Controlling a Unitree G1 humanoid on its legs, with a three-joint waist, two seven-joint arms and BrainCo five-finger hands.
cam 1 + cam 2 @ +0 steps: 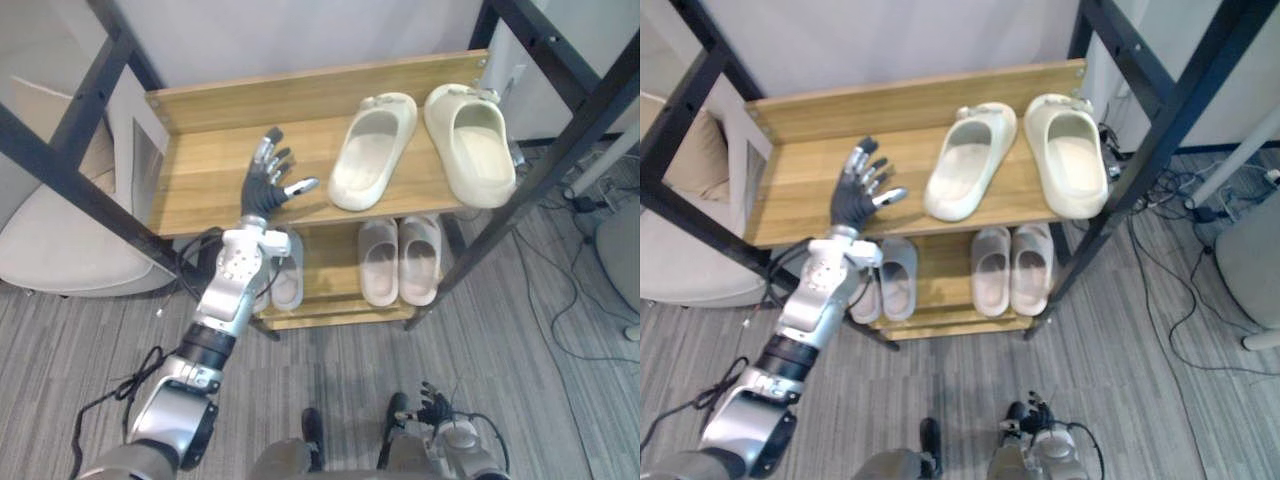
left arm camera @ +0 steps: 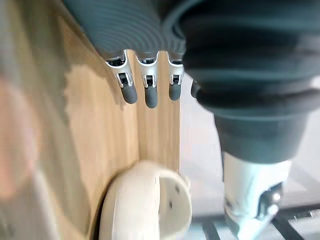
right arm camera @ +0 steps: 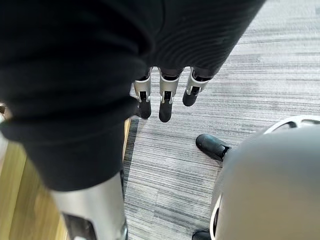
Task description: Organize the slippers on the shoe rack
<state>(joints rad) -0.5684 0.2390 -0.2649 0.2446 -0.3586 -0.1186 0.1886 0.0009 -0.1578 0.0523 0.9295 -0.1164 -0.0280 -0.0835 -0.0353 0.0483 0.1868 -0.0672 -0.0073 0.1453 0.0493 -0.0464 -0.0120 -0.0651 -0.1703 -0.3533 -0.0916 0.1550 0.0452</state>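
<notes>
Splayed and empty, the left robot hand (image 1: 263, 188) hovers beside the skewed cream slipper (image 1: 372, 152), likely light, bendy foam; grip its upper band.

I have free room over the bare left half of the top shelf (image 1: 200, 180), around my left robot hand (image 1: 268, 185), fingers spread. A slipper (image 1: 372, 150) lies just beside its thumb, and a second slipper (image 1: 470, 140) fills the right end. Posts (image 1: 80, 185) stand at both sides; more slippers (image 1: 378, 262) crowd the lower shelf (image 1: 330, 270).
</notes>
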